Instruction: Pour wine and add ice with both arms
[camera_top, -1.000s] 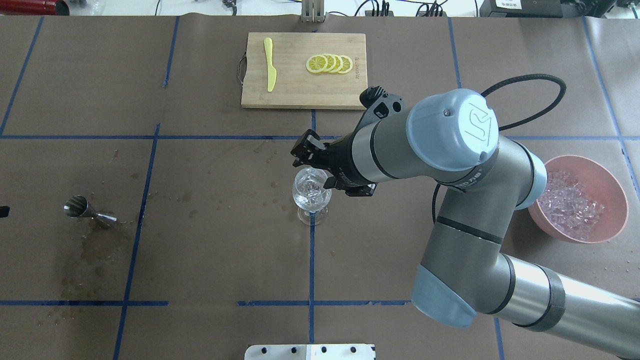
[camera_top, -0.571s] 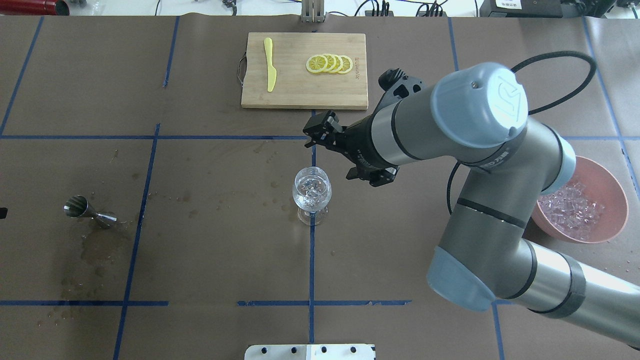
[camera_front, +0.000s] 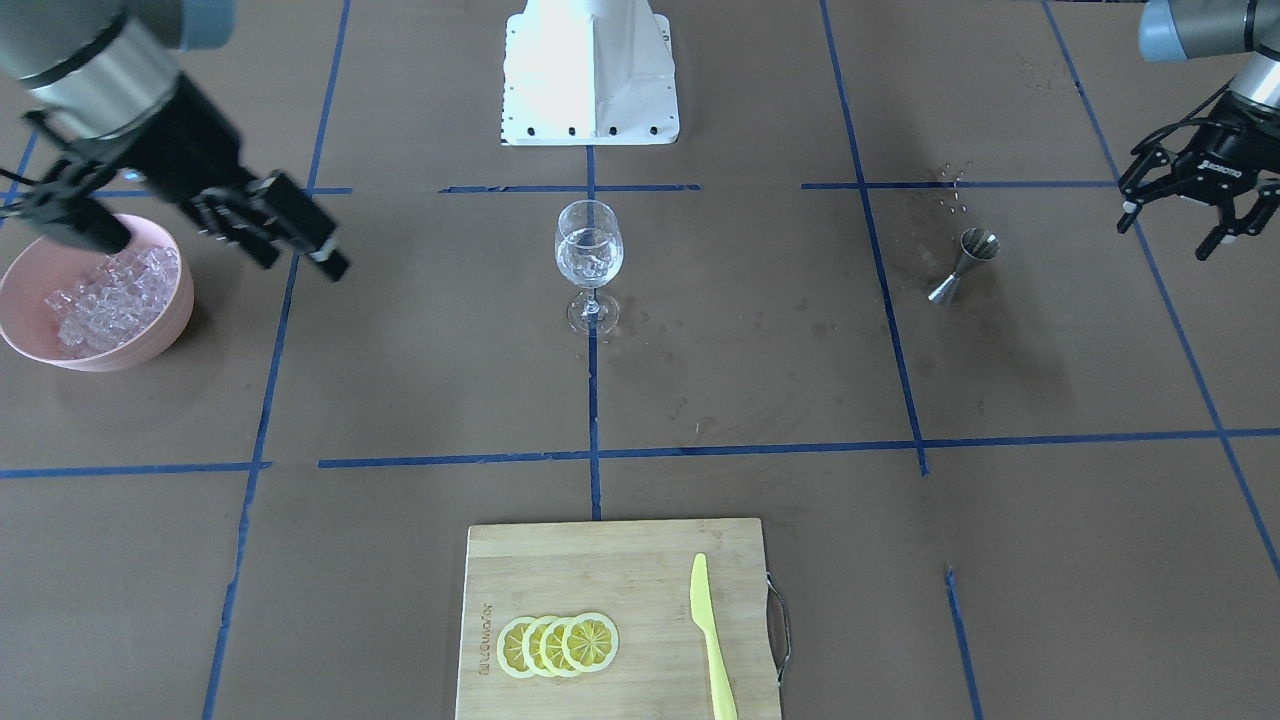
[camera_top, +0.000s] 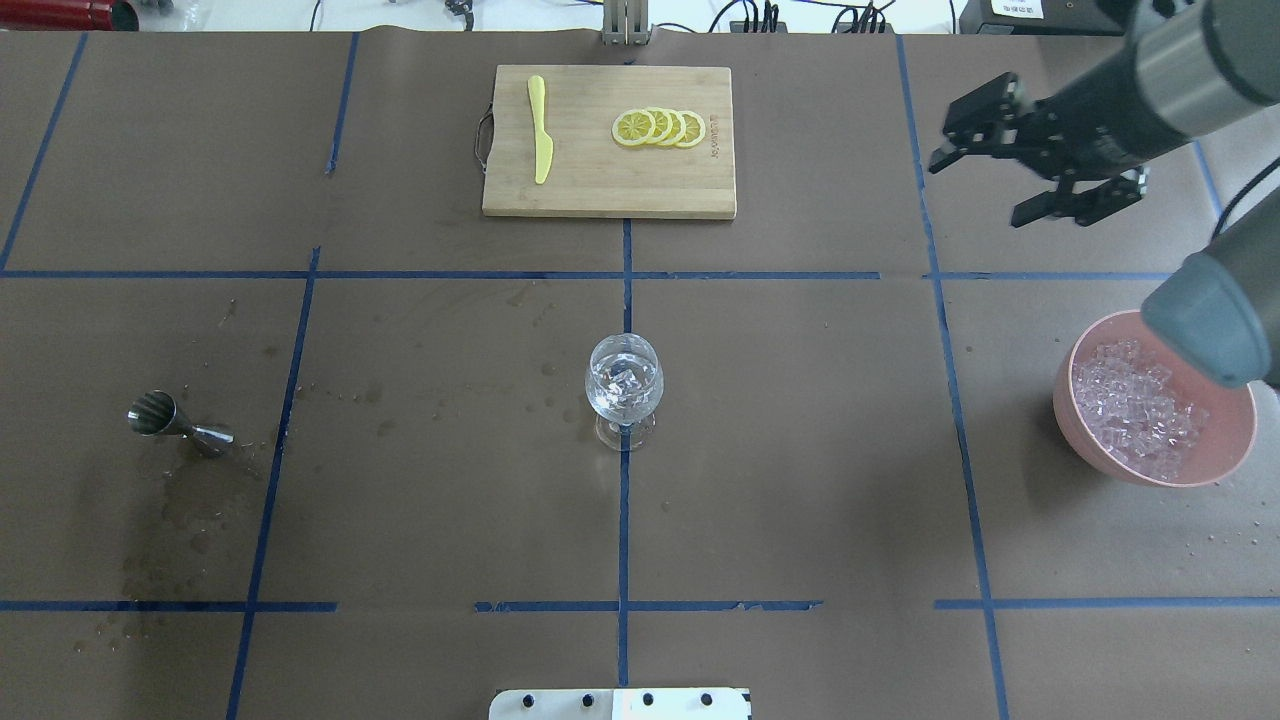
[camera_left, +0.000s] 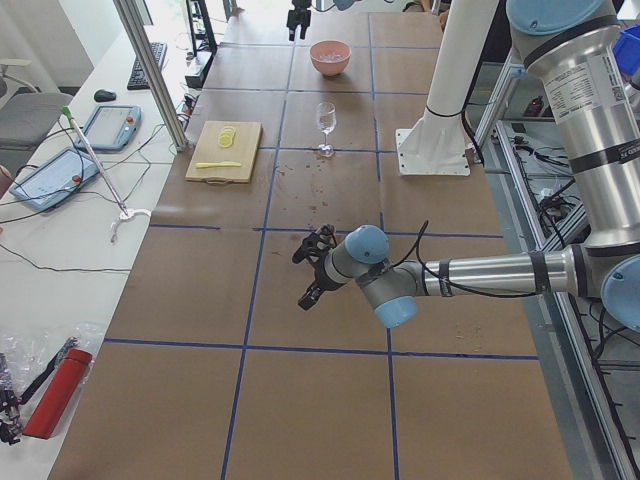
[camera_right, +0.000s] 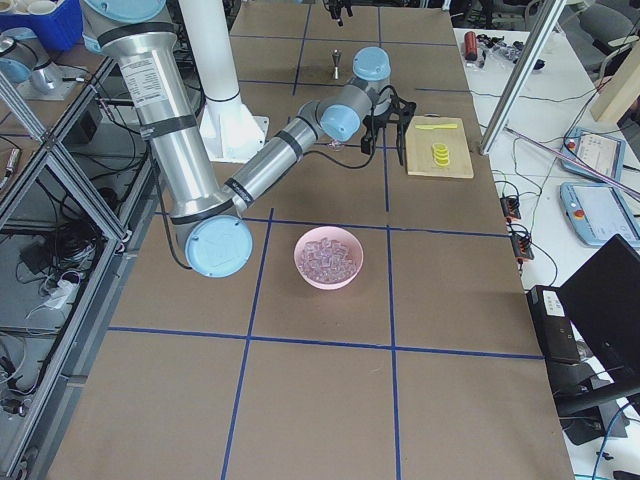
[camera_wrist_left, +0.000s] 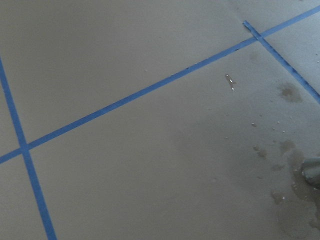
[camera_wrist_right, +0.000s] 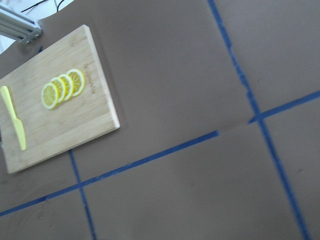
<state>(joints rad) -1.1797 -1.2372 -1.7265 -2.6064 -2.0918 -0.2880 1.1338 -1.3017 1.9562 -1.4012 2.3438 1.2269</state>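
A wine glass stands at the table's middle, holding clear liquid and a few ice cubes; it also shows in the front view. A heap of ice fills a pink bowl at the right. My right gripper is open and empty, raised over the back right of the table, far from the glass. My left gripper is open and empty, over the table's left side past a steel jigger. Dark wet marks spread around the jigger.
A wooden cutting board at the back middle carries lemon slices and a yellow knife. The right arm's elbow hangs over the bowl's far edge. The white pedestal base stands at the near edge.
My right arm swung from just over the wine glass to the back right of the table, gripper staying open. The glass and jigger have not moved.
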